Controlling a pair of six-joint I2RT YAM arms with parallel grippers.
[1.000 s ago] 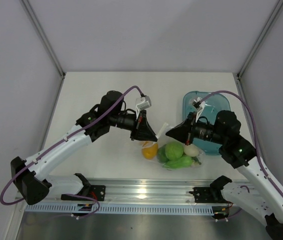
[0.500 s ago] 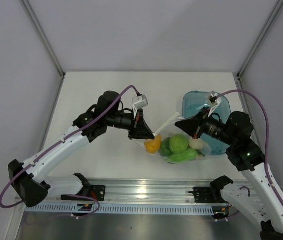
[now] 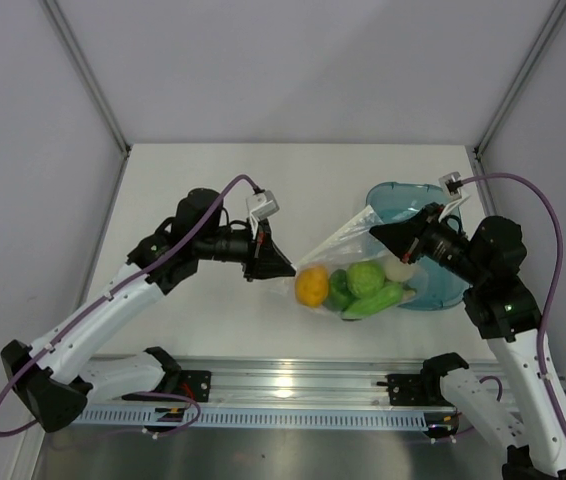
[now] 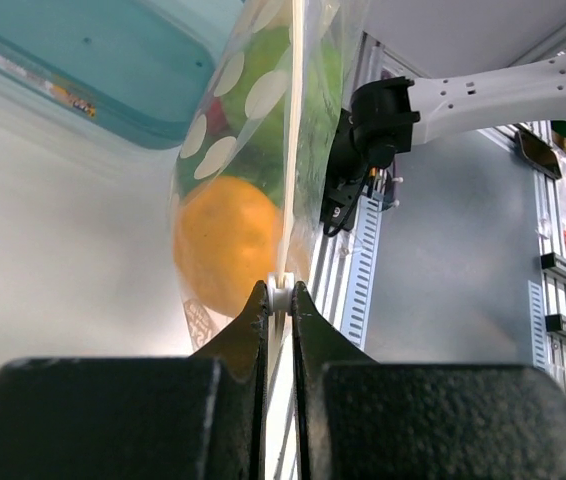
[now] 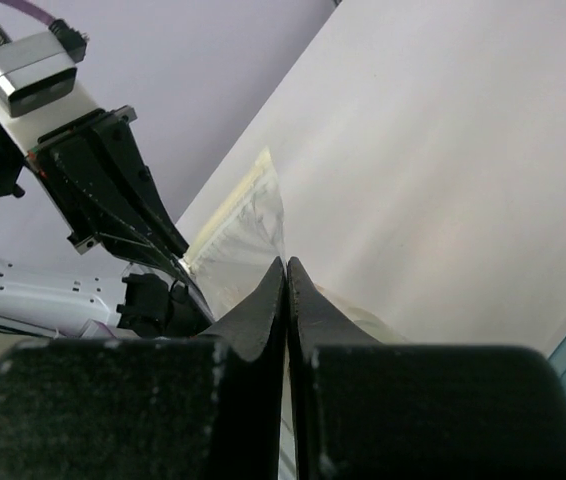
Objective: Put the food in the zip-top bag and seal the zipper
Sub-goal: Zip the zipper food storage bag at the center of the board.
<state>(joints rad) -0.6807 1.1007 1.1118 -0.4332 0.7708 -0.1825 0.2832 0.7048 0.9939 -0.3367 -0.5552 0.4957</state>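
Note:
The zip-top bag (image 3: pixel 348 262) hangs stretched between my two grippers, well above the table. Inside it lie the food pieces: a yellow-orange fruit (image 3: pixel 311 286), a green pepper (image 3: pixel 365 278), a green cucumber (image 3: pixel 373 300) and a white piece (image 3: pixel 398 268). My left gripper (image 3: pixel 281 268) is shut on the small white slider (image 4: pixel 280 295) at the bag's left end, and the zipper (image 4: pixel 291 150) runs straight away from it, with the fruit (image 4: pixel 228 245) behind the film. My right gripper (image 3: pixel 373 230) is shut on the bag's right top corner; its jaws (image 5: pixel 286 262) pinch the thin film (image 5: pixel 248 225).
A teal-blue translucent tray (image 3: pixel 441 205) sits at the right, partly under the right arm and the bag's right end. The metal rail (image 3: pixel 293 385) with the arm bases runs along the near edge. Grey walls close in the white table on three sides.
The two grippers have moved apart, left going left and right going up and right. The bag is drawn taut between them, and the food has shifted right inside it.

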